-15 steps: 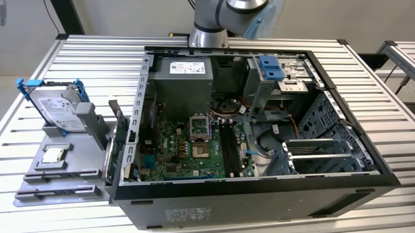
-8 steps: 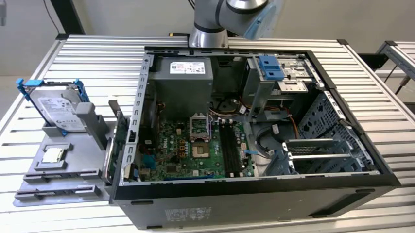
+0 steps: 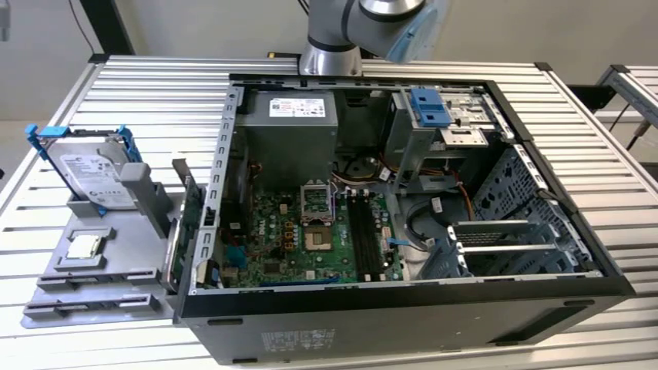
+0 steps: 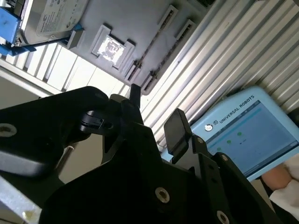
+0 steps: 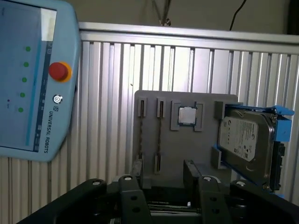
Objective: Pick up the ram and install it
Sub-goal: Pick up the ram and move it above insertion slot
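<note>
Tool [image 5: 160, 173] jaws apart; holder [image 5: 180, 149] edge bhnd

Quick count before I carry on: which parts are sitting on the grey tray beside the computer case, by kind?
Hard drive: 1
Processor chip: 1
RAM stick: 2
Expansion card: 1
Total: 5 parts on the tray

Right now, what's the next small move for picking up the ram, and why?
Probably ease the open gripper down toward the grey tray. It holds nothing, both wrist views look at the tray from a distance, and in the exterior view the two thin dark strips in the holders at the tray's front look like the ram.
</note>
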`<state>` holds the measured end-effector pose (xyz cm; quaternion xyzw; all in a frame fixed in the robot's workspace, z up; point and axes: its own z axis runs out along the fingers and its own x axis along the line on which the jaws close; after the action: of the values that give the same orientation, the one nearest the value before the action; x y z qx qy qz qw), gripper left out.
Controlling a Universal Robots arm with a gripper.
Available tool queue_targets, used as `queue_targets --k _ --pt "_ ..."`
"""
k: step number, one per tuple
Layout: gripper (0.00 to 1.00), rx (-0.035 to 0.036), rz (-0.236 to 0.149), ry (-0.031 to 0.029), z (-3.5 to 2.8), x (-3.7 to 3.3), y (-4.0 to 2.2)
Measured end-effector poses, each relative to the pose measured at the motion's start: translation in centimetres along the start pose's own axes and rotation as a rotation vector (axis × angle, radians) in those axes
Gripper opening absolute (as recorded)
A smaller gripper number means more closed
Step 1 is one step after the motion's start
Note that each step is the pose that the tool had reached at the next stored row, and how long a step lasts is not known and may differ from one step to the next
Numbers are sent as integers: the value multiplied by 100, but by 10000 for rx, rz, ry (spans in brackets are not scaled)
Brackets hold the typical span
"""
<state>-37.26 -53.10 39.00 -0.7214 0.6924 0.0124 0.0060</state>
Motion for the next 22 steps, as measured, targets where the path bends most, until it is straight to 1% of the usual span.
queue_targets --k 5,7,10,13,19,22 --pt "100 -1 -1 1 0 0 0" --pt "100 -20 -2 11 6 0 0" --pt "100 -30 0 18 23 1 0" --pt "100 -27 -1 19 59 3 7" --pt "100 -14 -1 19 153 6 34" --pt "100 7 -1 19 205 7 43"
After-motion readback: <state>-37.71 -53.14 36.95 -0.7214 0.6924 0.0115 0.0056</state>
